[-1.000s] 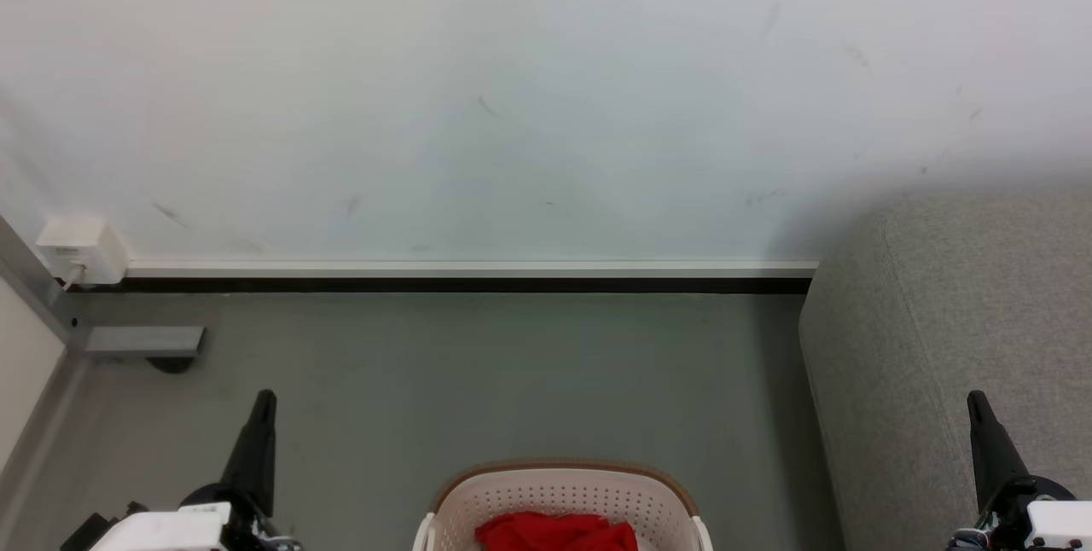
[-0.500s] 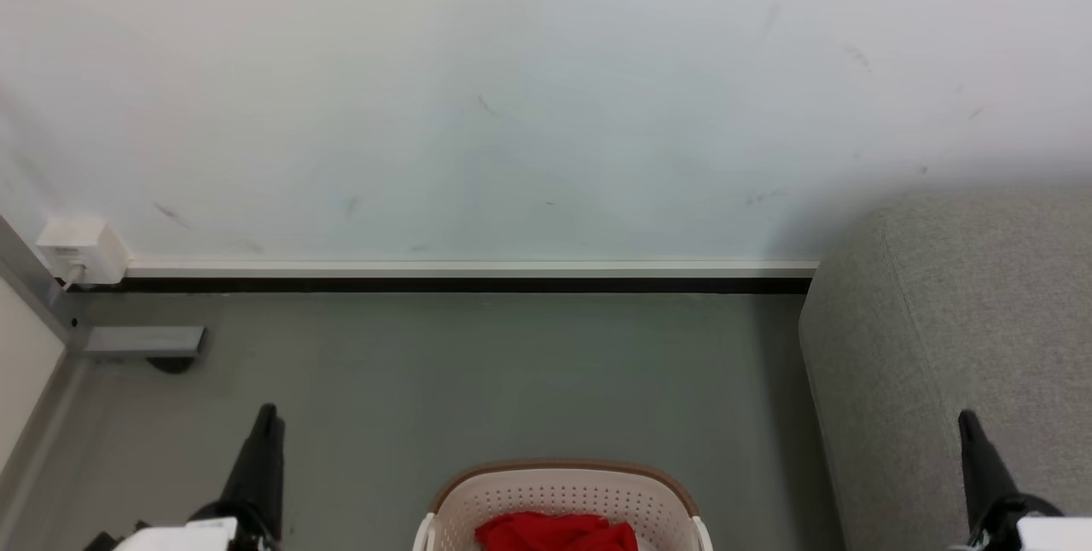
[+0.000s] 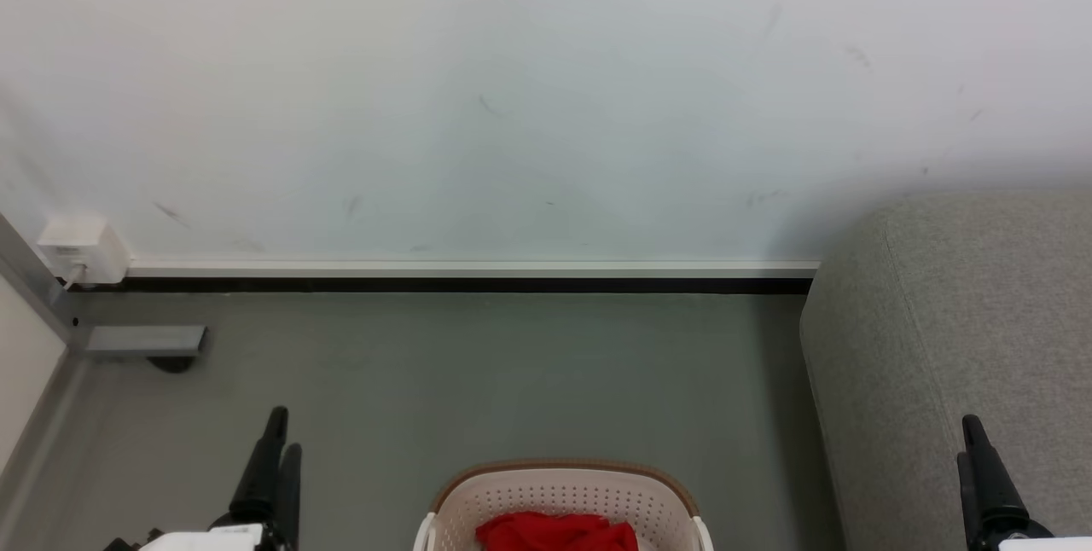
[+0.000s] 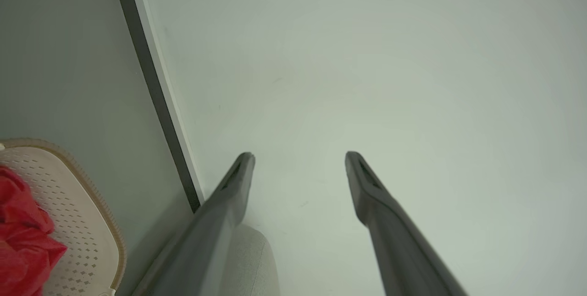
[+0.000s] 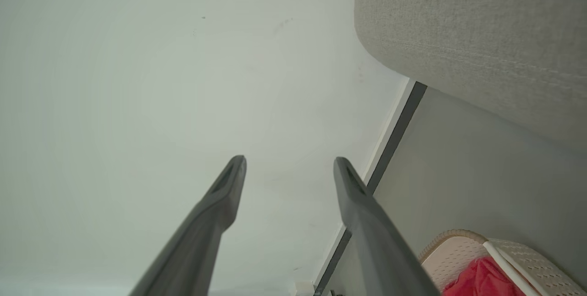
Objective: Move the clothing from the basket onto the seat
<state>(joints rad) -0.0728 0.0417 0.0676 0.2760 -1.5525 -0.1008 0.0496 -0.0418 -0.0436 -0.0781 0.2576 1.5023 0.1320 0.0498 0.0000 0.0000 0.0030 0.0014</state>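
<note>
Perforated cream plastic basket [image 3: 563, 491], brown woven rim, bottom centre, holds crumpled red clothing [image 3: 554, 531]; long axis unclear, cropped. Rounded grey fabric seat [image 3: 955, 321] at right. Left fingers [image 4: 229, 195] and right fingers [image 5: 220, 200] spread, empty.

Matt plastic basket [image 3: 563, 495] (woven-look rim), soft clothing [image 3: 554, 531], coarse fabric seat [image 3: 955, 321]

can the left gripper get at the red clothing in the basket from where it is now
Probably yes: the left gripper is open and empty, the clothing lies exposed in the open-topped basket, and nothing stands between them. It would need to swing inward and down.
</note>
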